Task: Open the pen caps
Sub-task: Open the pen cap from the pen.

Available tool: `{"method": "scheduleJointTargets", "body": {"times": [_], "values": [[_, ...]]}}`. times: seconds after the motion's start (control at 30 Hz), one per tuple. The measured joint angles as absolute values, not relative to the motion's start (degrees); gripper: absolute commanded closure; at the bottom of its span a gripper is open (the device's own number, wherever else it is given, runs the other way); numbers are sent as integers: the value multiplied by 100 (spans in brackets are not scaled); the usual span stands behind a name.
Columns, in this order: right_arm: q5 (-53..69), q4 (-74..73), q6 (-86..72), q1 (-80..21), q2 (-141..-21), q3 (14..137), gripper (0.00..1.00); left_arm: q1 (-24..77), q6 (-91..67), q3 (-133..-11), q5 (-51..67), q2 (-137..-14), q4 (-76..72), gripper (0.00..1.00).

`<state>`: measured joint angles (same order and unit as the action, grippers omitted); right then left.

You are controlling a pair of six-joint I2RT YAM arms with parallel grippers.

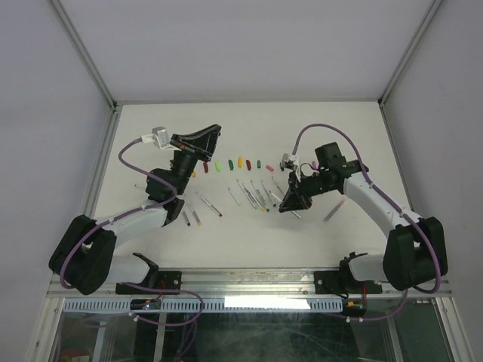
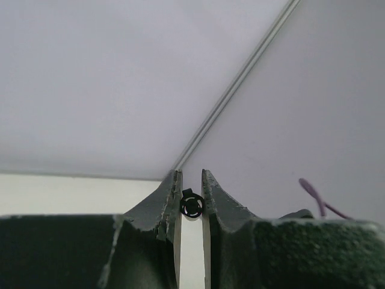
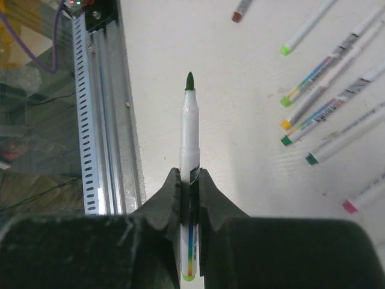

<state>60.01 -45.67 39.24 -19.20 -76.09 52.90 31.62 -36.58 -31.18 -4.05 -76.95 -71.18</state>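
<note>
My left gripper (image 1: 214, 133) is raised above the back left of the table. In the left wrist view it (image 2: 192, 180) is shut on a small black pen cap (image 2: 192, 206), seen end-on between the fingers. My right gripper (image 1: 287, 204) is low over the table's middle. In the right wrist view it (image 3: 190, 177) is shut on a white pen (image 3: 191, 135) whose green tip (image 3: 190, 80) is bare and points along the near rail. A row of loose pen caps (image 1: 240, 162), maroon, green, pink, yellow and red, lies on the table between the arms.
Several uncapped pens (image 1: 256, 194) lie in a fan beside my right gripper and show in the right wrist view (image 3: 328, 111). More pens lie at the left (image 1: 209, 204) and right (image 1: 334, 210). A metal rail (image 3: 102, 120) runs along the near table edge (image 1: 249, 280).
</note>
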Motion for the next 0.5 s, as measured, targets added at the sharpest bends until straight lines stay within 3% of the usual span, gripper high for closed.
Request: {"method": "scheduleJointTargets", "body": {"times": [0.17, 0.3, 0.5], "values": [[5225, -3848, 2954, -1302, -7338, 4995, 100, 3129, -3656, -3157, -233, -7150, -6665, 100], [3927, -2950, 1911, -690, -7089, 4681, 100, 3127, -3758, -3157, 255, -7159, -6224, 100], [2016, -2174, 779, -545, -7321, 4639, 100, 3129, -4191, -3153, 1138, -7483, -6018, 100]]}}
